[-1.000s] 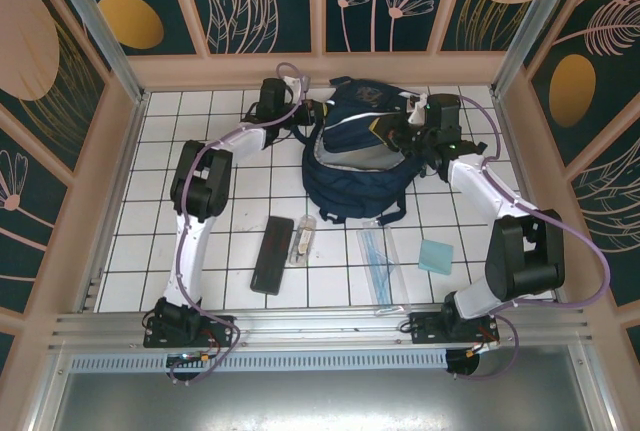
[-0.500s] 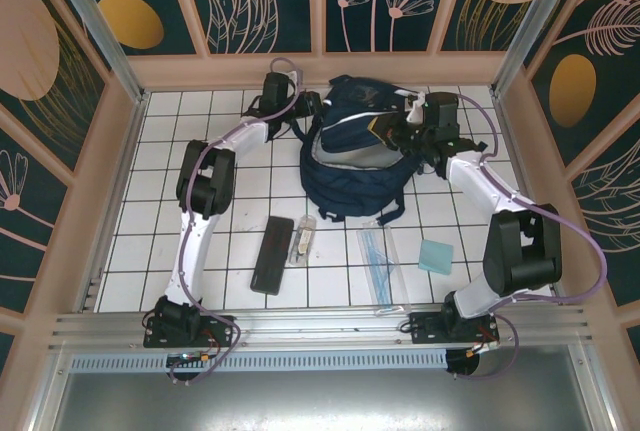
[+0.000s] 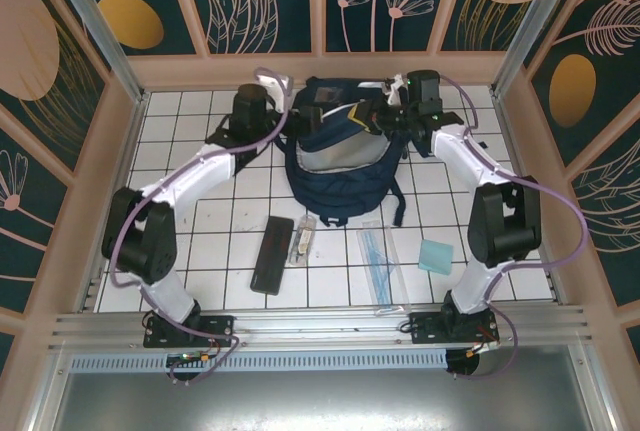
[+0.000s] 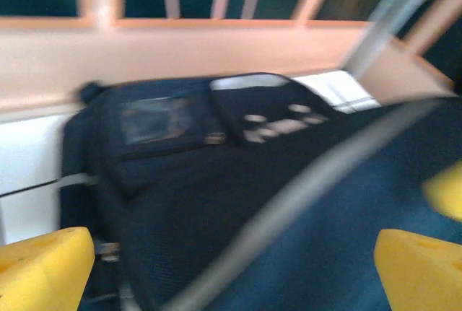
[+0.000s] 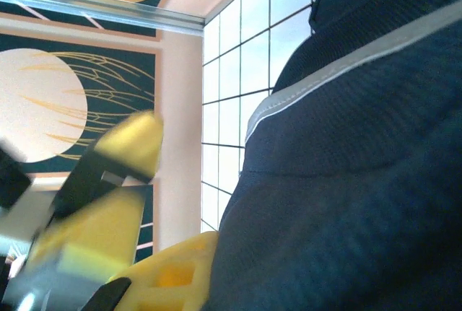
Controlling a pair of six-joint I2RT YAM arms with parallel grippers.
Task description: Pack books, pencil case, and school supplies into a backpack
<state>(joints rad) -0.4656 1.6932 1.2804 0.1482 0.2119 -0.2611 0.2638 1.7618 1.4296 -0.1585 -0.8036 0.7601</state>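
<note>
The navy backpack (image 3: 340, 173) lies at the back middle of the tiled floor, its grey-lined mouth facing up. My left gripper (image 3: 303, 111) is at the mouth's left rim; in the left wrist view its yellow fingers (image 4: 43, 264) stand wide apart, open, over backpack (image 4: 180, 203) fabric. My right gripper (image 3: 380, 116) holds the right rim; one yellow finger (image 5: 170, 275) presses the backpack (image 5: 346, 181) cloth, which hides the other. The black pencil case (image 3: 272, 254), clear tube (image 3: 303, 239), ruler set (image 3: 377, 261) and teal pad (image 3: 436, 257) lie on the tiles in front. The books are hidden.
The pen's back wall (image 3: 320, 69) runs just behind the backpack, with side walls to the left and right. A dark strap (image 3: 397, 206) trails from the backpack toward the ruler set. A blurred yellow and black shape (image 5: 108, 195) shows left of my right finger.
Both grippers have moved left, the right one also back, and the backpack has shifted left with them. The left arm has swung its elbow far out to the left.
</note>
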